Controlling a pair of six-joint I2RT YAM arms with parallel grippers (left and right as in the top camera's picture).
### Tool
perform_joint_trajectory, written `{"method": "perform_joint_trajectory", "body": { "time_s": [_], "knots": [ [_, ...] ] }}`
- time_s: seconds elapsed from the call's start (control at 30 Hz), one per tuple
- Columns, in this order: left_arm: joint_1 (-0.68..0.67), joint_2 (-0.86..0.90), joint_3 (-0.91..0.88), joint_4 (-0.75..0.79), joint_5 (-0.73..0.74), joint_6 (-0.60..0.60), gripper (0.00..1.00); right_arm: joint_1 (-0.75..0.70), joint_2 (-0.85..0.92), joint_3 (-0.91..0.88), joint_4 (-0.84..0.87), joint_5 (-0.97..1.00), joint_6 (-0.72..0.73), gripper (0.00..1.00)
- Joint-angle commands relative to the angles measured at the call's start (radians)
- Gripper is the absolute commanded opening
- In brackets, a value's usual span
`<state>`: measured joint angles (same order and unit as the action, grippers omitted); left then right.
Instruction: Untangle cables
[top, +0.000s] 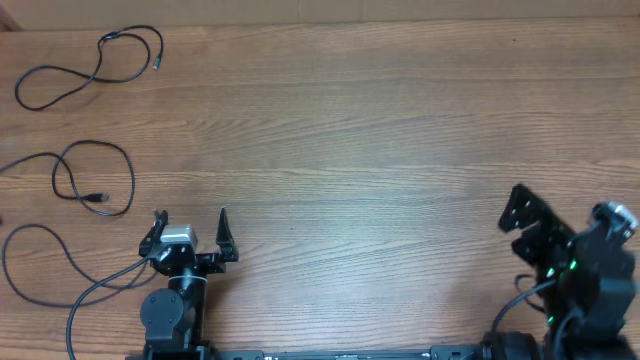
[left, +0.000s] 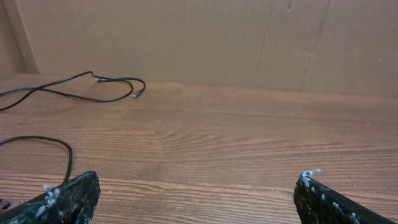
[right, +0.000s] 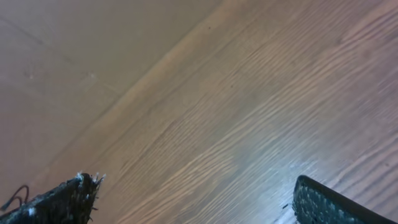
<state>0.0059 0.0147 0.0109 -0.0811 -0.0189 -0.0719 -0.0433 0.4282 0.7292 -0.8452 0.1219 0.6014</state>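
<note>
Left gripper (top: 191, 216) sits near left, fingers spread wide, holding nothing. Right gripper (top: 512, 215) sits near right, equally wide and empty. We note the cables on the table's (top: 350, 130) left side: far cable (top: 97, 78), then middle cable (top: 130, 180) nearer, lying apart. Nearest loop (top: 30, 232) runs toward the left arm; cable or arm wiring, we cannot tell.

Light wood-grain table (top: 380, 150), with a plain brown wall (left: 205, 37) with faint seams along its far edge
</note>
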Motion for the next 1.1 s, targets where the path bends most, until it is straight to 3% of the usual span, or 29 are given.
{"method": "perform_joint_trajectory", "body": {
  "time_s": [0.0,0.57,1.07],
  "knots": [
    [-0.006,-0.010,-0.006,0.003,0.012,0.016,1.00,0.007,-0.096,-0.099,0.055,-0.019,-0.034,1.00],
    [-0.006,-0.010,-0.006,0.003,0.012,0.016,0.99,0.007,-0.386,-0.512,0.481,-0.010,-0.034,1.00],
    [-0.006,-0.010,-0.006,0.003,0.012,0.016,0.99,0.009,-0.426,-0.594,0.723,0.000,-0.189,1.00]
  ]
}}
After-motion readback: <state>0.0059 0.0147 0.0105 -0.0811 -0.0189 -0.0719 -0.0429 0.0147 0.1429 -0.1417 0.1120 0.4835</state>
